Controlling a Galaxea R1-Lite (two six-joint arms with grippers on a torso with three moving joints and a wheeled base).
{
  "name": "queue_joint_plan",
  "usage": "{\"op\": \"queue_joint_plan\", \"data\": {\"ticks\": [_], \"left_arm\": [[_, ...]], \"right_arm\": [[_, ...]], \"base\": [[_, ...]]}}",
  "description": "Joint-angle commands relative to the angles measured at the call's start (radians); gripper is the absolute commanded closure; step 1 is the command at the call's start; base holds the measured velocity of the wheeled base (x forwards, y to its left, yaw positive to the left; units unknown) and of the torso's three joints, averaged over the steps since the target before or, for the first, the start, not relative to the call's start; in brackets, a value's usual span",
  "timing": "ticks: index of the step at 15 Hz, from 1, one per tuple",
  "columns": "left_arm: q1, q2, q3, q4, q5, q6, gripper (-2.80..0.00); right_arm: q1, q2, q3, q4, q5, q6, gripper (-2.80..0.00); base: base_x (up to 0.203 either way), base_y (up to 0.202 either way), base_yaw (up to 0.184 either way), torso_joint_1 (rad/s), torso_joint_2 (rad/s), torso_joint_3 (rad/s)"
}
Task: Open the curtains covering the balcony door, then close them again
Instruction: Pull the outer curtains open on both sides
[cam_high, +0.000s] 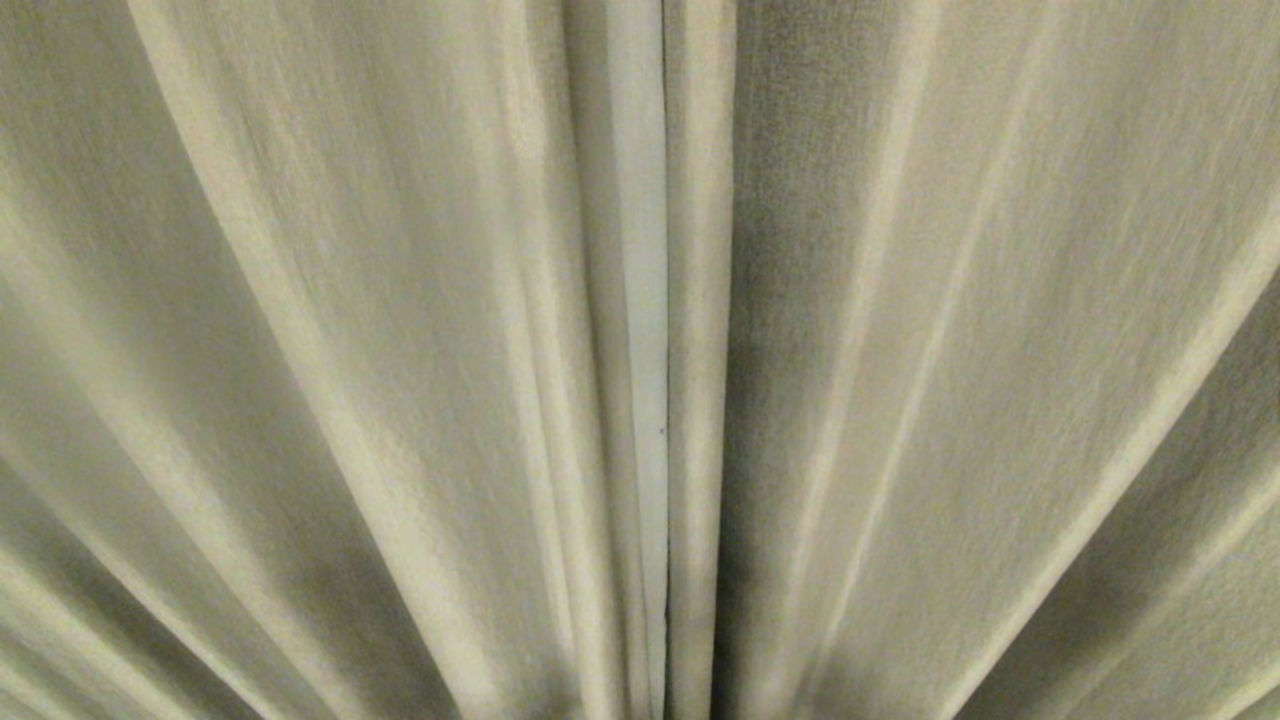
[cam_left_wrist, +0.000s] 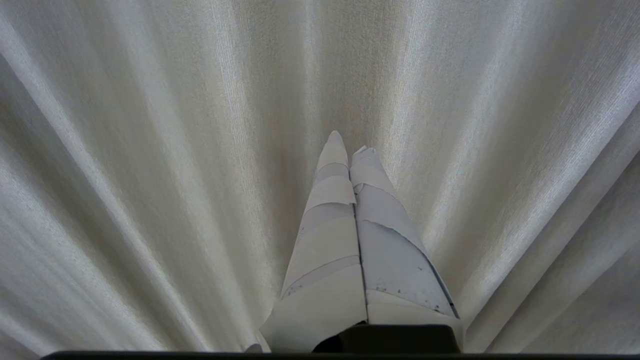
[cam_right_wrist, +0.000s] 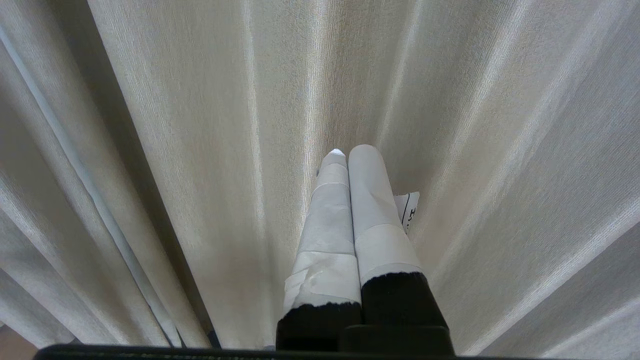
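You're nose-up against the curtains here; cream pleats run off every edge of the head view, so their top, hem and outer sides are all cut off; whatever stands behind the fabric is covered, except for a thin pale strip showing through at the seam where the panels meet; neither arm reaches the head view; in each wrist view the finger bases vanish behind the dark camera mount at the frame edge.

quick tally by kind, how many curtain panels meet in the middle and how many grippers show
curtain panels: 2, left panel and right panel, edges nearly together at the centre
grippers: 2, left gripper and right gripper, jaws shut, empty
total: 4
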Motion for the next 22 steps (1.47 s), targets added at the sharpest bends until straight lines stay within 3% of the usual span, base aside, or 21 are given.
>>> {"op": "queue_joint_plan", "data": {"ticks": [1,16,18,22], "left_arm": [[0.000,0.000,0.000,0.000,0.000,-0.001,0.00],[0.000,0.000,0.000,-0.006,-0.005,0.008,0.00],[0.000,0.000,-0.003,-0.094,-0.021,0.015,0.00],[0.000,0.000,-0.106,-0.072,-0.041,0.010,0.00]], "right_arm": [[0.000,0.000,0.000,0.000,0.002,0.000,0.00],[0.000,0.000,0.000,0.000,0.002,0.000,0.00],[0.000,0.000,0.000,0.000,0.001,0.000,0.00],[0.000,0.000,0.000,0.000,0.002,0.000,0.00]], "base": [[0.000,0.000,0.000,0.000,0.00,0.000],[0.000,0.000,0.000,0.000,0.00,0.000],[0.000,0.000,0.000,0.000,0.00,0.000],[0.000,0.000,0.000,0.000,0.00,0.000]]}}
